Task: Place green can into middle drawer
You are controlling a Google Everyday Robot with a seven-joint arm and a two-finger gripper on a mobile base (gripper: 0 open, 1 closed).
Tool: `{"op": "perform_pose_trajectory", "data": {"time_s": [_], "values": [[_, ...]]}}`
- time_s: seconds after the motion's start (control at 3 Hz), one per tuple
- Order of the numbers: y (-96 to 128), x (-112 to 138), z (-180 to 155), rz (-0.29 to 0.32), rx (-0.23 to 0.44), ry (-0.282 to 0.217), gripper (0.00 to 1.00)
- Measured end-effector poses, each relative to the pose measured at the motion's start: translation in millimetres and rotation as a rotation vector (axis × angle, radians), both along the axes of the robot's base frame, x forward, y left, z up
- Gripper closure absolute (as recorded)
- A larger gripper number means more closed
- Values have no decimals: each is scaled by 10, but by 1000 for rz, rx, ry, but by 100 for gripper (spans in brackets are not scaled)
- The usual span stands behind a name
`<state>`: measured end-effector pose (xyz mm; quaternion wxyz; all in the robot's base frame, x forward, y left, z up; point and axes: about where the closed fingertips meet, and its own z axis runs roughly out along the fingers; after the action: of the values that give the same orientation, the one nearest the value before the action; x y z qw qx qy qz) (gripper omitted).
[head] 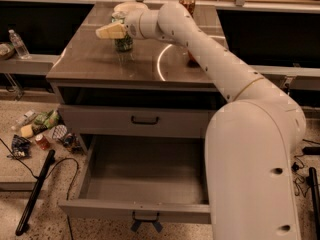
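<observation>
The green can [123, 43] stands upright on the grey counter top [90, 59], toward the back left. My gripper [112, 31] is at the can's top, pointing left, right against or just above it. It does not hold the can. The middle drawer [145, 176] is pulled out wide below the counter, and its deep grey inside holds nothing. Its front panel [135, 212] with the small dark handle faces me.
A closed grey drawer with a black bar handle [145, 120] sits above the open one. An orange-brown can [187, 3] and a white bowl [131, 7] stand at the counter's back. My arm [210, 59] crosses the counter. Litter [40, 131] and a black pole [34, 194] lie on the floor at the left.
</observation>
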<state>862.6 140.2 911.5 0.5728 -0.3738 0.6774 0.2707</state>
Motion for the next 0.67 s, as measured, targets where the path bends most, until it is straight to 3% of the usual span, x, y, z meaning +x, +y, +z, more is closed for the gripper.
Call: {"op": "perform_pose_trajectory", "data": {"time_s": [0.33, 0.67], "values": [[-85, 41, -18, -5, 19, -2, 42], [-391, -82, 41, -32, 30, 7, 65]]}}
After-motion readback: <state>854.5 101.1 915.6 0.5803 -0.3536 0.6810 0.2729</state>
